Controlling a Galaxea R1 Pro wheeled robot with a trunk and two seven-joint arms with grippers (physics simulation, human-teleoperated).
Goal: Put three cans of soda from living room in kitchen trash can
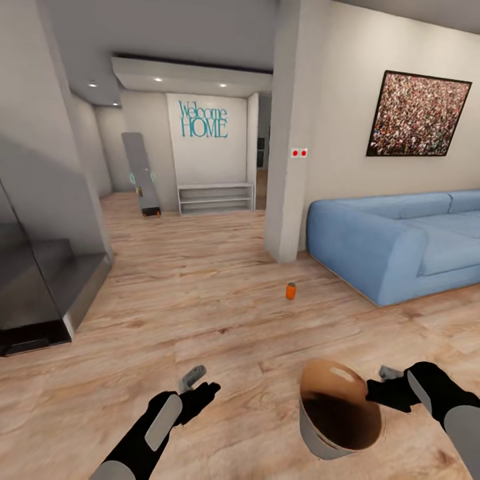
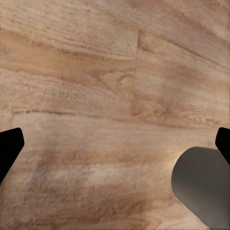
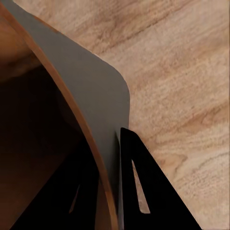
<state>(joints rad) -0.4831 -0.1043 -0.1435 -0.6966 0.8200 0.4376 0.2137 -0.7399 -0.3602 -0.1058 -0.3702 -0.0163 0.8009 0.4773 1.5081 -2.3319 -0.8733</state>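
The robot stands on the plank floor (image 1: 200, 293) of the living room, with the blue sofa (image 1: 400, 247) at about 2 o'clock. One orange can of soda (image 1: 291, 291) stands upright on the floor straight ahead, near 12 o'clock, between the grey pillar (image 1: 287, 167) and the robot, a little apart from the sofa corner.

The right gripper (image 1: 375, 390) holds the tash can (image 1: 340, 413) by its rim at 4 o'clock. In the right wrist view one finger (image 3: 143, 191) lies outside the grey wall (image 3: 86, 91) and the other inside, so the jaws are closed on the rim. The bucket hangs tilted, showing its brown inside.

The left gripper (image 1: 195, 388) hovers over the floor at 7 o'clock, jaws spread wide and holding nothing. In the left wrist view its dark fingertips (image 2: 9, 148) sit at both edges.
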